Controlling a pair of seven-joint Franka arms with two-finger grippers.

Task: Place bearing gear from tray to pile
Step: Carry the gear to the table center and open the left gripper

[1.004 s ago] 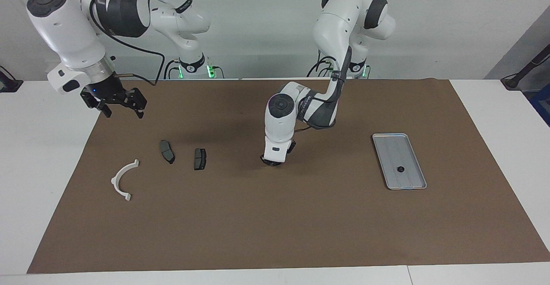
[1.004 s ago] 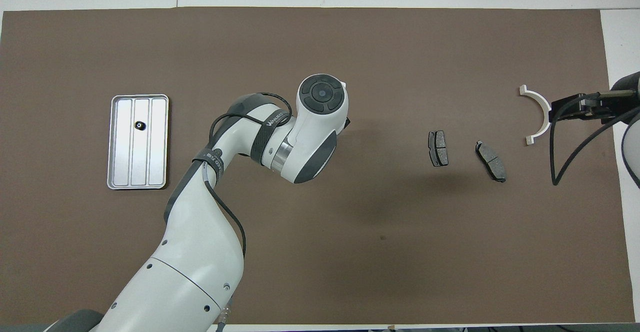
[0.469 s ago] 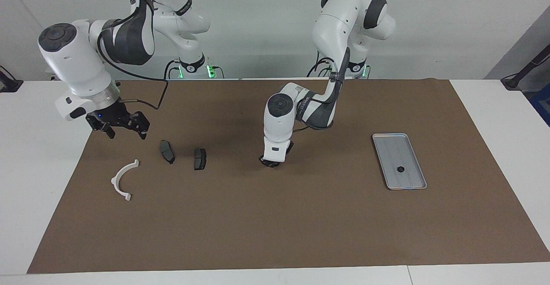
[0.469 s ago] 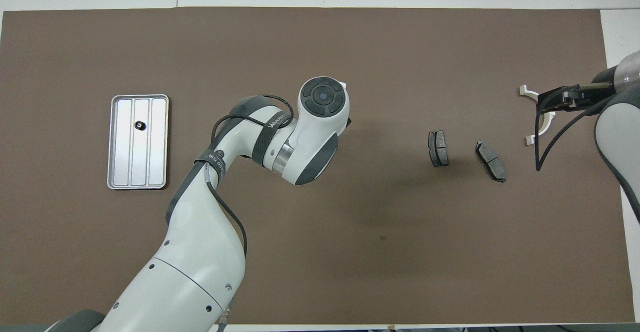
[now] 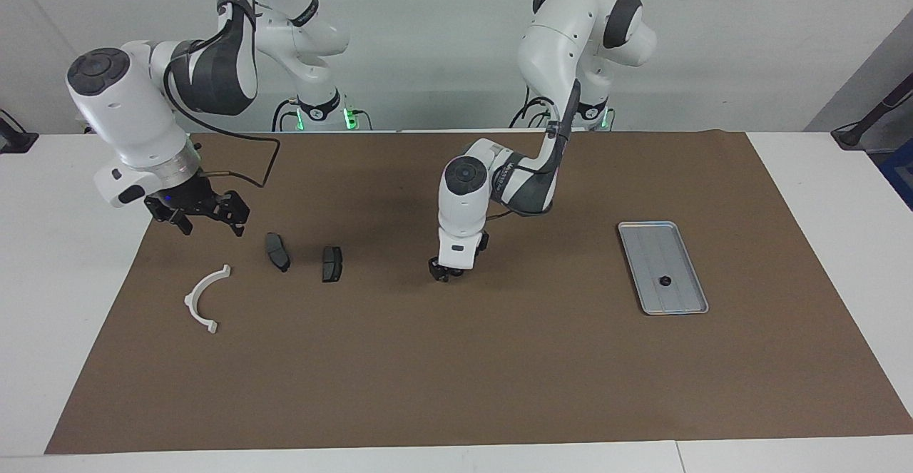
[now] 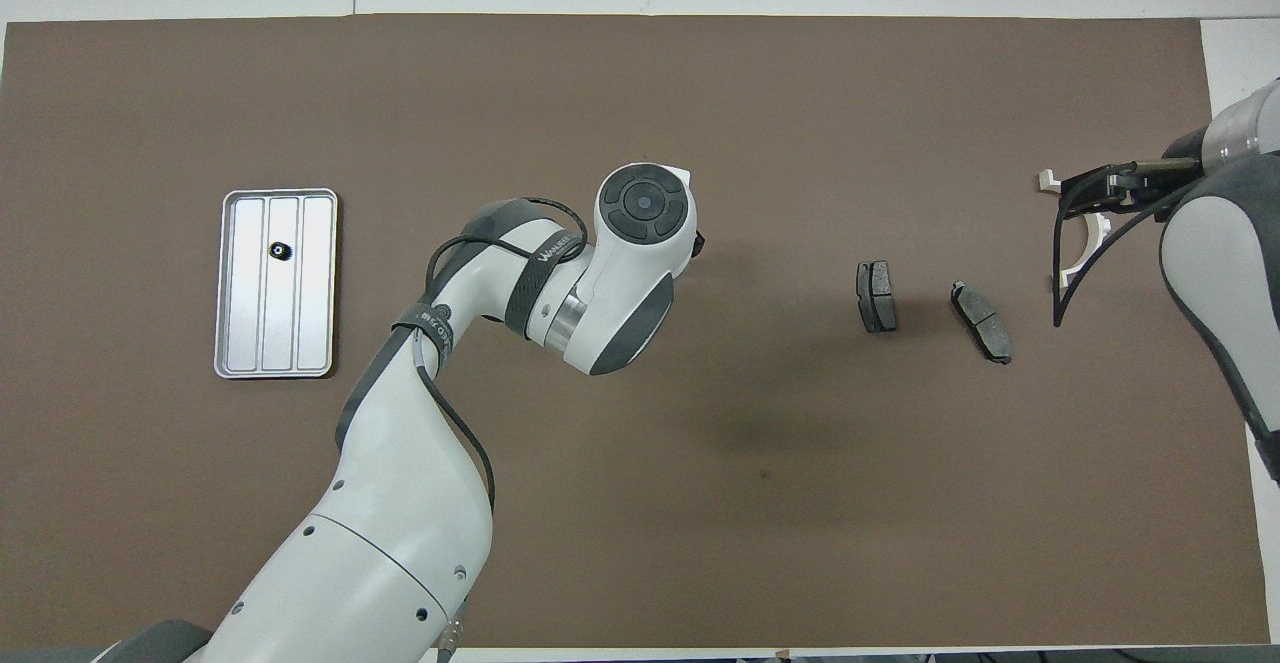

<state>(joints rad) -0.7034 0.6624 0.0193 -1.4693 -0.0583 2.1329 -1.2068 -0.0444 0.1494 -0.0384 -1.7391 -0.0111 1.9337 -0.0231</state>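
Bright even light, soft shadows on mat (image 5: pixel 456 359), sharp pics

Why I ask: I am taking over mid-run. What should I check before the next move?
1. Bearing gear lies in the tray: ok.
2. Left gripper free to pick: cannot tell; it hangs low over bare mat, between tray and pile.
3. Right gripper open and empty: ok; it is above the mat's edge near the white bracket.
4. Pile in place: ok; bracket and two brake pads lie apart on the mat.
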